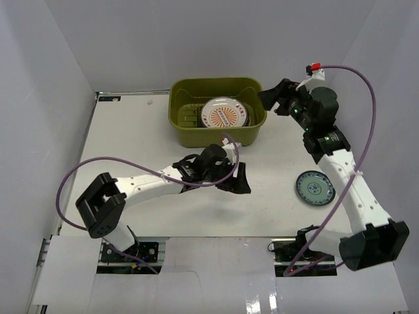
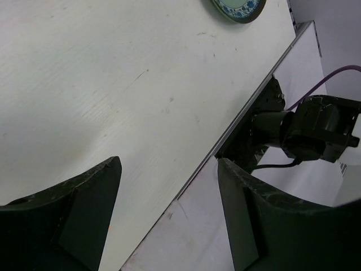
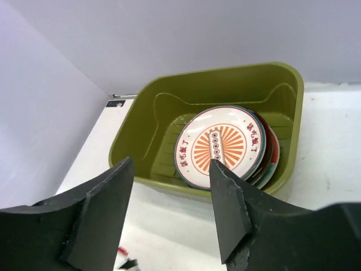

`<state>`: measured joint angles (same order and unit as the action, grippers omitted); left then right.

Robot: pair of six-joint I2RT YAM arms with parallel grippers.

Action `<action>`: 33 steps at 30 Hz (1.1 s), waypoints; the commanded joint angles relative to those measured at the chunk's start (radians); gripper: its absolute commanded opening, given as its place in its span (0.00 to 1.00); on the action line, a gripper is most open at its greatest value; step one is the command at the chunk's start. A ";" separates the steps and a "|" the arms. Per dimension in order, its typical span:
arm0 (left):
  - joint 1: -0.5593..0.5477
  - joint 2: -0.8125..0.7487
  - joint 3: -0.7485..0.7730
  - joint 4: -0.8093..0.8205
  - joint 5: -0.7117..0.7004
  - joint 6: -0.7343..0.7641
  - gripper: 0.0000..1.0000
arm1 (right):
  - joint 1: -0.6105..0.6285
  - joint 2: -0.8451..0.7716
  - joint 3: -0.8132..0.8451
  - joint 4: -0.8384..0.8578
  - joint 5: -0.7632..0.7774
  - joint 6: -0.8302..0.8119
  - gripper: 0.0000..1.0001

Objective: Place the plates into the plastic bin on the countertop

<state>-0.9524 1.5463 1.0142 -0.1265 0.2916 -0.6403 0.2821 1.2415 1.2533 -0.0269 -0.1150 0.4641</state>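
The olive-green plastic bin [image 1: 216, 136] stands at the back of the white countertop [image 1: 131, 137]. In it lies a stack of plates with the orange-sunburst white plate [image 1: 226, 114] on top. One small teal plate with a blue-and-white centre [image 1: 315, 188] lies on the countertop at the right. My left gripper [image 1: 241, 183] is open and empty, low over the middle of the countertop, left of that plate. My right gripper [image 1: 270, 99] is open and empty, above the bin's right end. The right wrist view shows the bin [image 3: 214, 76] and the sunburst plate [image 3: 220, 148] beyond my right gripper [image 3: 172, 164]. The left wrist view shows the teal plate [image 2: 240, 8] at the top edge, far from my left gripper [image 2: 169, 164].
White walls [image 1: 52, 98] bound the countertop at the left, back and right. Its metal front edge [image 2: 248, 113] runs under the left gripper, with the right arm's base [image 2: 316, 130] beyond it. Purple cables [image 1: 366, 91] loop from both arms.
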 commanded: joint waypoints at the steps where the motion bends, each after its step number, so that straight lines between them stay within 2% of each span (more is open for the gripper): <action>1: -0.077 0.066 0.133 0.042 -0.092 -0.021 0.79 | 0.000 -0.143 -0.069 -0.019 -0.040 -0.016 0.58; 3: -0.129 0.164 0.190 0.042 -0.129 -0.032 0.77 | 0.000 -0.247 -0.092 -0.033 -0.057 -0.005 0.34; 4: -0.144 0.197 0.248 0.042 -0.140 -0.038 0.77 | 0.000 -0.278 -0.101 -0.053 -0.081 0.002 0.14; 5: -0.167 0.265 0.279 0.044 -0.146 -0.045 0.75 | 0.000 -0.336 -0.121 -0.062 -0.095 0.008 0.08; 9: -0.203 0.415 0.392 0.091 -0.166 -0.105 0.73 | 0.000 -0.462 -0.179 -0.102 -0.158 0.038 0.08; 12: -0.215 0.533 0.497 0.100 -0.163 -0.139 0.73 | 0.000 -0.543 -0.219 -0.129 -0.185 0.048 0.18; 16: -0.232 0.650 0.610 0.097 -0.209 -0.157 0.73 | 0.000 -0.616 -0.238 -0.168 -0.204 0.048 0.38; 17: -0.232 0.672 0.630 0.096 -0.212 -0.163 0.73 | 0.000 -0.638 -0.239 -0.176 -0.204 0.042 0.39; 27: -0.230 0.906 0.892 0.041 -0.330 -0.211 0.73 | 0.000 -0.735 -0.313 -0.214 -0.261 0.061 0.42; 33: -0.230 1.026 1.040 -0.002 -0.376 -0.237 0.67 | 0.002 -0.758 -0.342 -0.217 -0.262 0.064 0.42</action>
<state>-1.1805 2.5252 2.0083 -0.0513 -0.0227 -0.8616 0.2825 0.4992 0.9283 -0.2604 -0.3527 0.5205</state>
